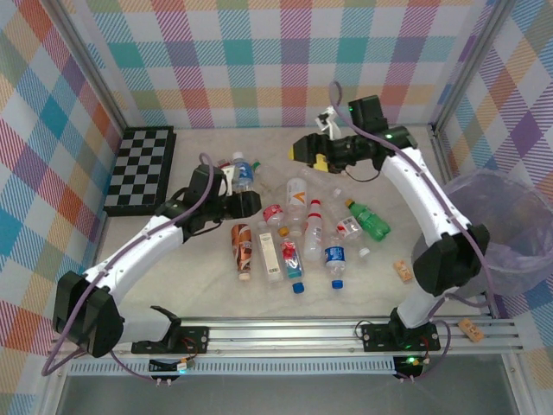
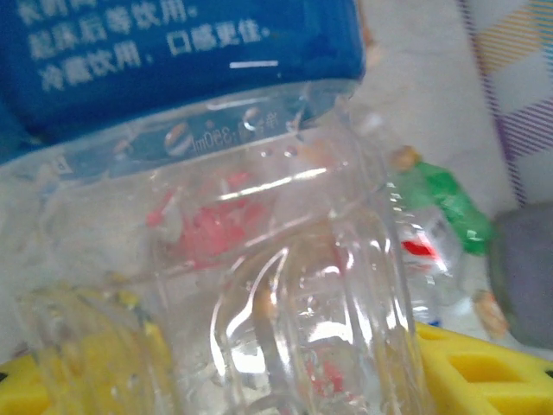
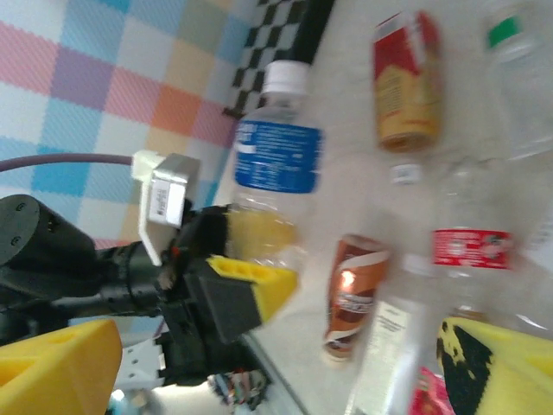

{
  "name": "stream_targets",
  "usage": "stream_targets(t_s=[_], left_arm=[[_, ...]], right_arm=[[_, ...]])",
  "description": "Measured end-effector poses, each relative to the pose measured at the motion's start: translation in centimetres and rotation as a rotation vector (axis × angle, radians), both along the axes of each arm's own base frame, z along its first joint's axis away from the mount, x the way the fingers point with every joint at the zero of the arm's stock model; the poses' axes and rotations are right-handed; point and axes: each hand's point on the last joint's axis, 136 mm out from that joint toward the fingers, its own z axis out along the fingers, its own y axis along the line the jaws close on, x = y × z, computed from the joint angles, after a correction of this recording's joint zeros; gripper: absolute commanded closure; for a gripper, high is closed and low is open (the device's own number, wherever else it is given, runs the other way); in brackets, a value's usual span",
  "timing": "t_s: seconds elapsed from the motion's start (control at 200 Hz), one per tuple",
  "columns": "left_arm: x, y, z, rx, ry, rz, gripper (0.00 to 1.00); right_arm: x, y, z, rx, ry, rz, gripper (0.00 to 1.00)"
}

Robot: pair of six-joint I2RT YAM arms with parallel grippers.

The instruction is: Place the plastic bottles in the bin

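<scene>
The left claw (image 3: 259, 255) pinches the blue-labelled bottle (image 3: 277, 156) low on its clear body, probably for a secure lift. The right claw (image 1: 313, 154) hangs spread, likely ready to take the bottle from the left claw; the bin (image 1: 505, 177) stands well off to its right.

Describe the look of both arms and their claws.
Both the left arm and right arm have white shells, black joints and a loose purple cable. The left claw and right claw are black with yellow fingers; a white labelled bracket sits on the left wrist.

Robot test cell, plaid cloth walls (image 1: 259, 60), aluminium rail (image 1: 294, 333), pale tabletop (image 1: 199, 294)
</scene>
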Motion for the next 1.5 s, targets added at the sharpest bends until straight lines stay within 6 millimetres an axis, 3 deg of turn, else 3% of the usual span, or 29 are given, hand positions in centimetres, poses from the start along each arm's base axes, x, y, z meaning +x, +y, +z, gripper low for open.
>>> stream_targets(t_s=[0.26, 0.365, 0.495, 0.73, 0.86, 0.95, 1.04, 1.245, 1.5], left_arm=[[0.0, -5.8, 2.4, -0.172, -0.080, -0.154, 0.46], [-0.1, -7.2, 2.6, -0.214, -0.087, -0.188, 0.46], [-0.3, -8.4, 2.5, -0.242, -0.082, -0.217, 0.46], [0.1, -8.8, 3.3, -0.282, -0.098, -0.212, 0.46], [0.2, -8.9, 3.5, -0.292, -0.098, -0.209, 0.46], [0.2, -8.8, 3.5, -0.295, -0.092, -0.201, 0.45], [0.3, -8.8, 3.5, -0.296, -0.089, -0.196, 0.37], [0.3, -8.9, 3.7, -0.302, -0.097, -0.198, 0.00], [-0.7, -7.8, 5.9, -0.289, -0.151, -0.198, 0.00]], right_arm=[[1.4, 3.7, -3.9, 0.010, 0.146, 0.047, 0.09], [1.6, 4.2, -5.2, -0.009, 0.172, 0.045, 0.09], [1.7, 4.4, -5.3, -0.006, 0.175, 0.043, 0.13], [2.1, 4.3, -5.1, 0.003, 0.172, 0.029, 0.26], [2.2, 4.3, -5.2, 0.003, 0.168, 0.027, 0.42], [2.3, 4.2, -5.3, 0.004, 0.172, 0.022, 0.42], [2.4, 4.2, -5.4, 0.005, 0.170, 0.021, 0.43], [2.6, 4.1, -5.6, -0.010, 0.156, 0.012, 0.46], [4.0, 2.3, -4.9, -0.064, 0.105, -0.045, 0.48]])
